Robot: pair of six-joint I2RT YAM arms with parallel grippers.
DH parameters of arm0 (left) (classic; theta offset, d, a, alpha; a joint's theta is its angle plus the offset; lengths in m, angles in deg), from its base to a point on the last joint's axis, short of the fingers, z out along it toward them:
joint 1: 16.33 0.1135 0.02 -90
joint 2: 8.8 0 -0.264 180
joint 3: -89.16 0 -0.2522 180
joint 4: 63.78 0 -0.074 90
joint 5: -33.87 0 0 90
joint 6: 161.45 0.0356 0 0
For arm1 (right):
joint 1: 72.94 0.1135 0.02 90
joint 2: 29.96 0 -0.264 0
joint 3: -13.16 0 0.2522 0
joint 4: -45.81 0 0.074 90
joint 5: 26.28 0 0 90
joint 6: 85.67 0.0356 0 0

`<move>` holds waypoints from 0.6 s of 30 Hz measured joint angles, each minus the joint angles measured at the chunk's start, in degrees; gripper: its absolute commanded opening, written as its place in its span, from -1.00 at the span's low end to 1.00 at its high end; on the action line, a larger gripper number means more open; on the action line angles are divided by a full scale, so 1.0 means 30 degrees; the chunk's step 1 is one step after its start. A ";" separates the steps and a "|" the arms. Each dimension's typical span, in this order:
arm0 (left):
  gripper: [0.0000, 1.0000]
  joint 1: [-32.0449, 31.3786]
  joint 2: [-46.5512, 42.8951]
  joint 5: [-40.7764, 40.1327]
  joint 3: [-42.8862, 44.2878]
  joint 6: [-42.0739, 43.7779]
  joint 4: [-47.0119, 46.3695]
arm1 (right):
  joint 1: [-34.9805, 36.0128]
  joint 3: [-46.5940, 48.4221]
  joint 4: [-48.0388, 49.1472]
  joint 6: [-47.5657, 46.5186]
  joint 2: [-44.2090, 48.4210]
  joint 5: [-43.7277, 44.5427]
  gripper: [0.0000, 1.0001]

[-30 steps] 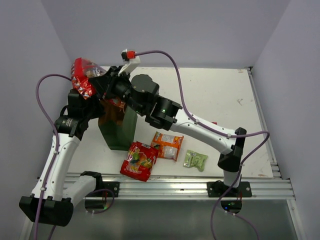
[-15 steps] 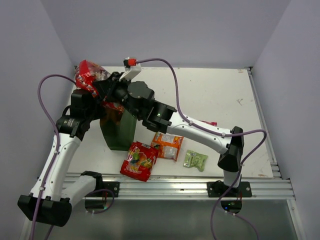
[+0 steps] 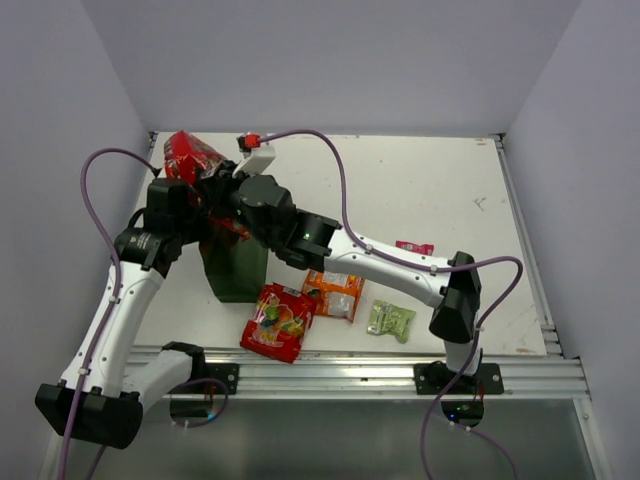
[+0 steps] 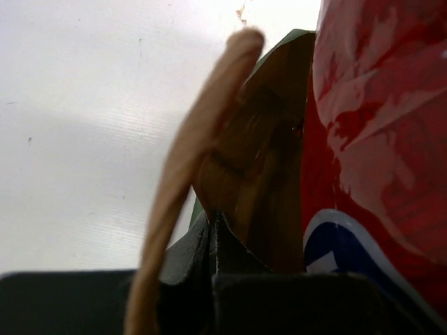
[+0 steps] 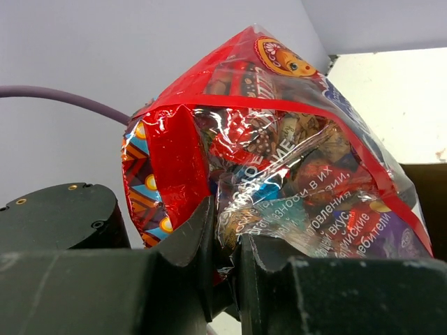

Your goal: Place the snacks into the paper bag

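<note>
The dark green paper bag [image 3: 238, 272] stands upright at the table's left. My left gripper [image 3: 186, 208] is shut on its rim; the left wrist view has the jaws [image 4: 215, 234] pinching the brown paper wall beside the loop handle [image 4: 192, 164]. My right gripper [image 3: 218, 186] is shut on a large red snack packet [image 3: 190, 156], holding it by its lower edge [image 5: 227, 262] just above the bag's mouth. That packet [image 5: 279, 139] fills the right wrist view. On the table lie a second red packet [image 3: 278, 320], an orange-white one [image 3: 335, 291], a pale green one [image 3: 391, 320] and a small pink one [image 3: 414, 247].
The left wall stands close behind the bag and the raised packet. The right arm [image 3: 390, 265] stretches across the table above the lying packets. A metal rail [image 3: 350, 365] runs along the near edge.
The right gripper has carried the red packet rightward and lower, over the bag's mouth. The left gripper keeps its hold on the bag rim.
</note>
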 measured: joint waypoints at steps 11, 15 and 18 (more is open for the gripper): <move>-1.00 -0.0197 0.0255 -0.1617 0.1486 0.0248 0.1078 | 0.0459 0.1326 -0.3978 -0.0379 -0.0255 0.2076 -1.00; -1.00 -0.0466 0.0226 -0.1202 0.2069 0.0313 0.0627 | 0.0423 0.1399 -0.5974 -0.0911 -0.0794 0.2368 -1.00; -1.00 -0.0495 0.0189 -0.0947 0.2047 0.0568 0.0656 | 0.0503 0.2164 -0.6951 -0.1107 -0.1945 0.2302 -1.00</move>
